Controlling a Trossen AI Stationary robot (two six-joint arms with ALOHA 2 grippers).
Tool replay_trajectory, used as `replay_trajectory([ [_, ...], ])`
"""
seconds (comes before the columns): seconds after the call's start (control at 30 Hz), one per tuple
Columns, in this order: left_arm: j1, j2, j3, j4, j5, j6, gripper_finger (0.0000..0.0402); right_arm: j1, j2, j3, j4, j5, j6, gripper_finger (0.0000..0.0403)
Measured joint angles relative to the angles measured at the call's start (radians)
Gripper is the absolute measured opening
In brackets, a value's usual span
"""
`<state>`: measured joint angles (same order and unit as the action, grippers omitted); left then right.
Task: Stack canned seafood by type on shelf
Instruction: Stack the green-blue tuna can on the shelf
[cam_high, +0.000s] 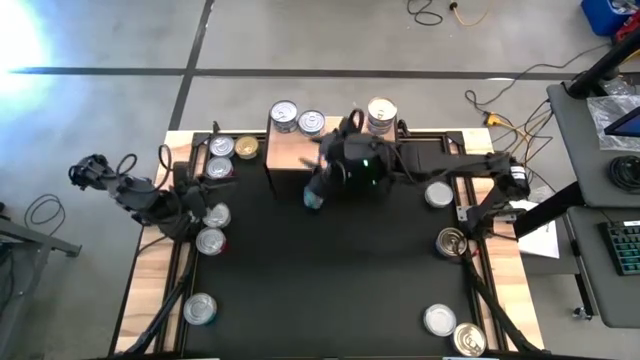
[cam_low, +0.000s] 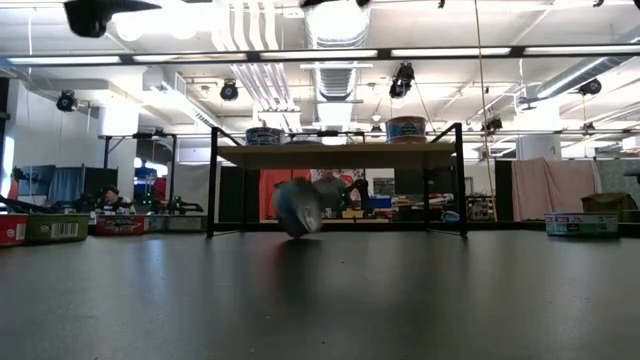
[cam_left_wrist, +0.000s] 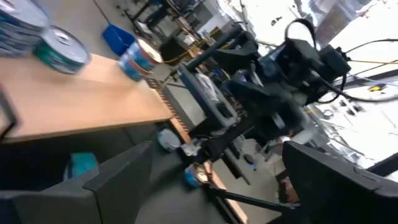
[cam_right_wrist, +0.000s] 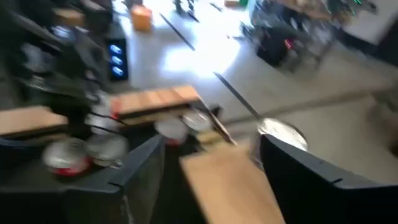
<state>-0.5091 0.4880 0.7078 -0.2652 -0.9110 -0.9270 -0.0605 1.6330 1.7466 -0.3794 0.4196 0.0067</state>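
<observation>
The shelf (cam_high: 295, 152) stands at the mat's far edge, its light wood top on black legs (cam_low: 213, 180). Two silver-topped tins (cam_high: 284, 115) (cam_high: 311, 122) sit on its far left part, and a stack of tins (cam_high: 380, 115) on its right end. A bluish tin (cam_high: 313, 198) is on the mat just in front of the shelf; in the low view this tin (cam_low: 297, 208) is blurred and tilted on its edge. My right gripper (cam_right_wrist: 217, 186) is open over the shelf's near edge, above that tin. My left gripper (cam_left_wrist: 227, 186) is open at the mat's left side.
Loose tins lie around the black mat: three left of the shelf (cam_high: 222, 146), two by my left gripper (cam_high: 210, 240), one at the near left (cam_high: 200, 308), several on the right side (cam_high: 438, 194) (cam_high: 452, 242) (cam_high: 440, 320). The mat's middle (cam_high: 330, 270) is bare.
</observation>
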Motion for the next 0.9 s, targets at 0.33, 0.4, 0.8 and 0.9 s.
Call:
replay_trajectory([
  [0.33,0.002,-0.059,-0.002,-0.133,0.003,0.101,0.0338,0.026,-0.014,-0.001,-0.120,-0.154,0.045,0.0194],
  [0.4,0.002,-0.045,-0.002,-0.169,0.002,0.113,0.0338,0.047,-0.014,-0.001,-0.125,-0.141,0.045,0.0188],
  [0.8,0.002,0.209,-0.003,-0.278,0.036,0.058,0.0308,0.187,-0.140,-0.001,-0.203,0.108,0.111,0.0126],
  [0.9,0.002,0.294,-0.003,-0.280,0.002,0.019,0.0297,0.222,-0.186,0.000,-0.202,0.157,0.111,0.0108],
])
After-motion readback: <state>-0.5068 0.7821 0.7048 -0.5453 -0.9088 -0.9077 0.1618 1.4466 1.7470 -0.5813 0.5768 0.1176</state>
